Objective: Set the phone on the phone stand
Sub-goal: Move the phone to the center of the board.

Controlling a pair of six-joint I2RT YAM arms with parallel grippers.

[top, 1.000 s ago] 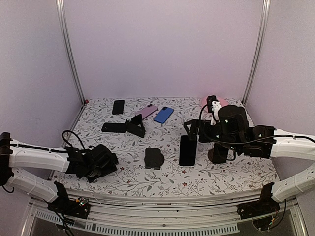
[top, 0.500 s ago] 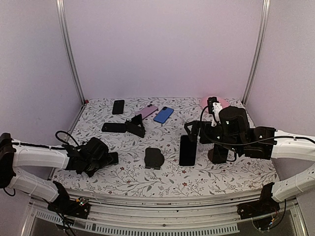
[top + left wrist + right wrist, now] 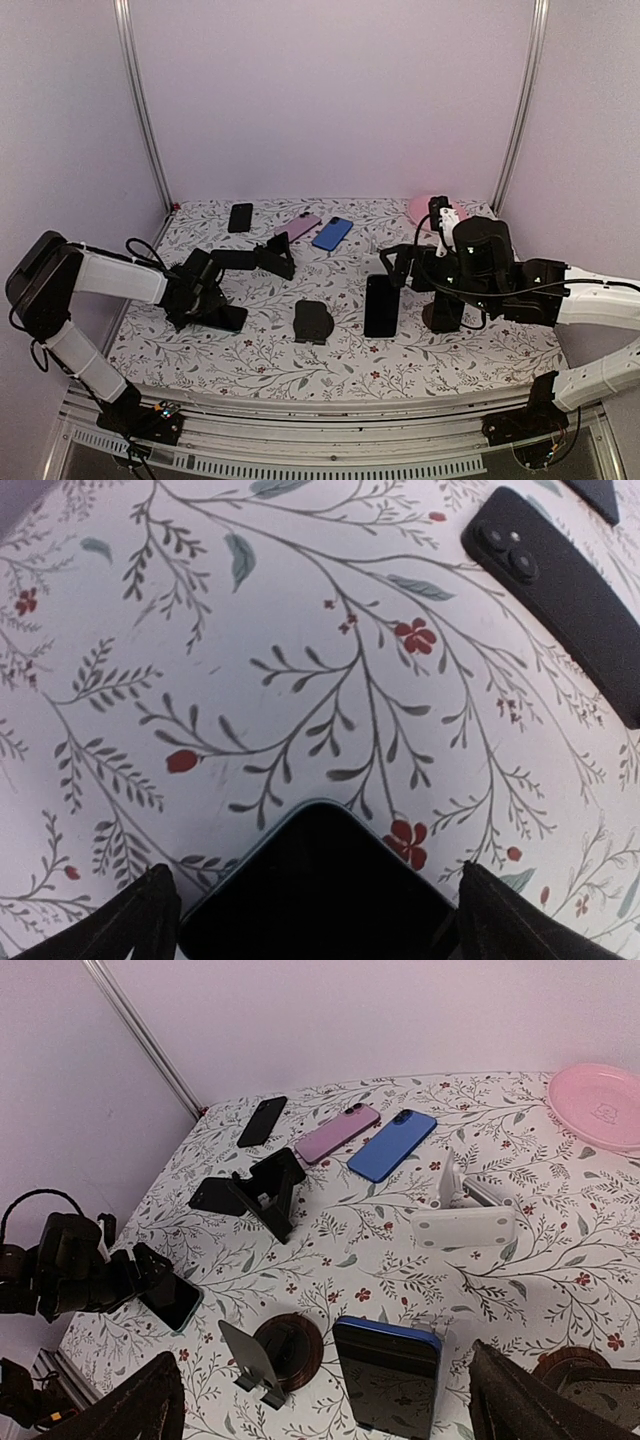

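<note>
A dark phone with a teal edge [image 3: 226,318] lies flat on the table at the left. My left gripper [image 3: 203,297] is low over its end, open, with one finger on each side of the phone [image 3: 320,875]. Whether the fingers touch it I cannot tell. A blue-edged phone [image 3: 381,305] stands upright on a stand at the middle. My right gripper [image 3: 398,268] is open and empty above and in front of it, and the phone also shows in the right wrist view [image 3: 388,1375]. A round dark stand with a metal plate [image 3: 312,322] is empty between the two phones.
A black folding stand [image 3: 278,255] has a black phone [image 3: 230,259] beside it. A black phone [image 3: 240,217], a lilac phone [image 3: 297,226] and a blue phone [image 3: 332,233] lie at the back. There is also a white stand [image 3: 465,1215], a brown round stand [image 3: 440,312] and a pink plate [image 3: 600,1105].
My left arm has swung from the near edge forward and now straddles the end of the dark phone. My right gripper has hardly moved.
</note>
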